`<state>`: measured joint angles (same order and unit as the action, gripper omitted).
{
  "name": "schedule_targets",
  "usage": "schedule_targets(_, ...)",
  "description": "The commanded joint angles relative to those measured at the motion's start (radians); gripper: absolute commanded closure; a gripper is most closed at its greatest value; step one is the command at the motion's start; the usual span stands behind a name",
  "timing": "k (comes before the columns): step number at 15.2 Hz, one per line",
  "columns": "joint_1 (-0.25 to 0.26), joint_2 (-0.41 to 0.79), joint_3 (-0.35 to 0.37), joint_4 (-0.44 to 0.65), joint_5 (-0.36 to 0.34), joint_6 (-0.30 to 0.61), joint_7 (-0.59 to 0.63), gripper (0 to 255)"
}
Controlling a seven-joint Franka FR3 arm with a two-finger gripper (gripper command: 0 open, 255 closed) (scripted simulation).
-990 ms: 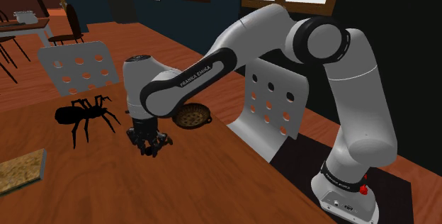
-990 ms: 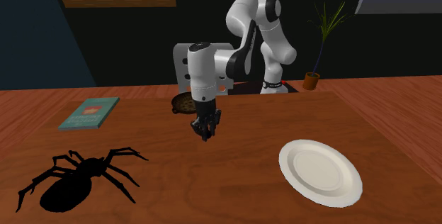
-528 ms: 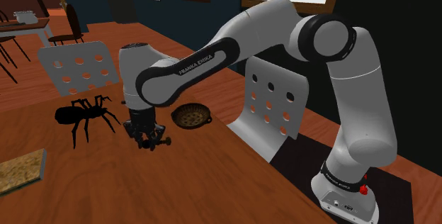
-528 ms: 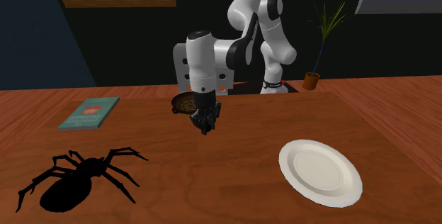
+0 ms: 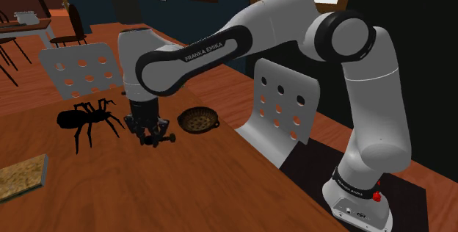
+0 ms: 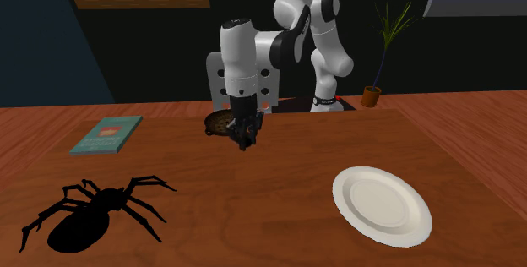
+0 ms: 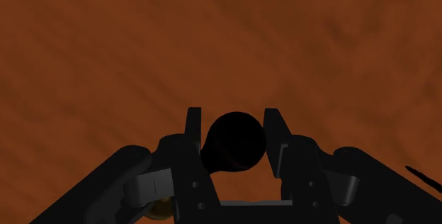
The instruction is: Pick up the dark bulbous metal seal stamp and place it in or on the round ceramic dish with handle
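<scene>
Aloft above table (image 5: 183,190), gripper (image 7: 234,127) clamped on round black stamp (image 7: 234,144); dish (image 5: 198,120) near, toward shoulder view's right; spider (image 5: 86,118) opposite; white plate (image 6: 382,206) well apart.

A: Seal stamp (image 7: 234,144)?
B: Black all over, with a bulbous round head. Clasped between the two fingers of the pincer (image 7: 233,116), held above the worktop (image 5: 183,186).
A: And the dish (image 5: 198,120)?
B: Round, shallow, brown with a speckled inside and a short stub handle. Upright on the worktop near its far edge, close to the stamp but apart from it.
</scene>
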<state>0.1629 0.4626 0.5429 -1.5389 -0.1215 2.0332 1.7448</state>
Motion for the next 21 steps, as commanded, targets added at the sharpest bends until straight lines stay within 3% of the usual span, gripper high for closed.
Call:
schedule_targets(1,0.001,-0.006,0.002,0.023,0.003,-0.028,0.0,255)
schedule_targets(6,0.003,-0.016,0.006,0.065,0.009,-0.079,0.0,255)
schedule_targets(13,-0.152,-0.132,-0.008,-0.086,0.087,-0.047,-0.168,255)
schedule_targets(20,-0.293,-0.207,-0.051,-0.17,0.15,-0.048,-0.361,255)
schedule_targets(21,-0.292,-0.204,-0.051,-0.179,0.149,-0.035,-0.362,255)
